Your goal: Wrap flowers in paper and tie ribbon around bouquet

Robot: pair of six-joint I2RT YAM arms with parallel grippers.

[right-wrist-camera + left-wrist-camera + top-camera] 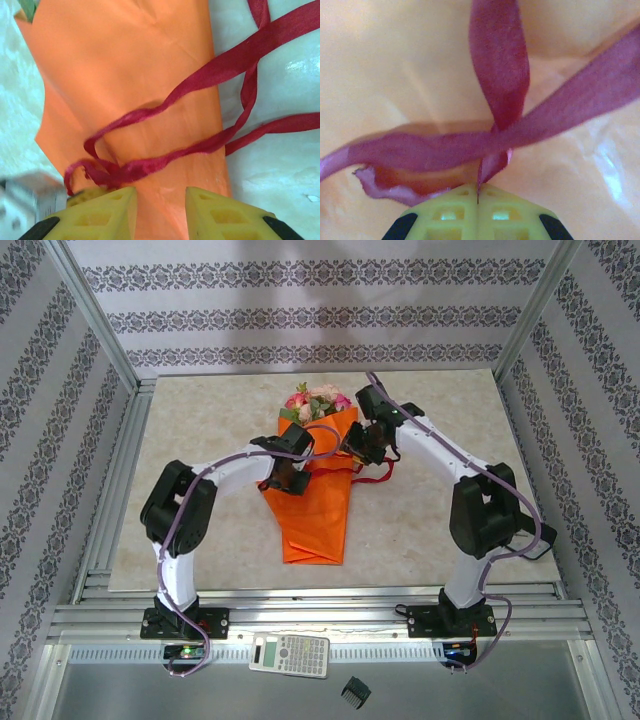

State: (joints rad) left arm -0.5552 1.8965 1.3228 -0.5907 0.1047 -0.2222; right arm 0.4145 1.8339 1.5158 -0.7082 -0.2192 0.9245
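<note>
One bouquet (312, 495) lay near the middle of the tabletop (200, 430), narrow end toward the arm bases, wide end away from them. The flowers (318, 400), pink and cream with green leaves, showed at the wide end of the orange paper (125, 65). The dark red ribbon (165, 161) crossed the paper cone in two strands that met in a loose tangle near one edge of the cone. Its free ends trailed onto the tabletop beside the cone. The left gripper (478, 194) sat over the cone, yellow fingertips pressed together on a fold of the ribbon. The right gripper (160, 202) stood narrowly parted beside the tangle, with paper visible in the gap. Whether it touched the paper could not be told. A calculator (290, 654) and a small black object (355, 692) lay on the metal ledge in front of the arm bases.
</note>
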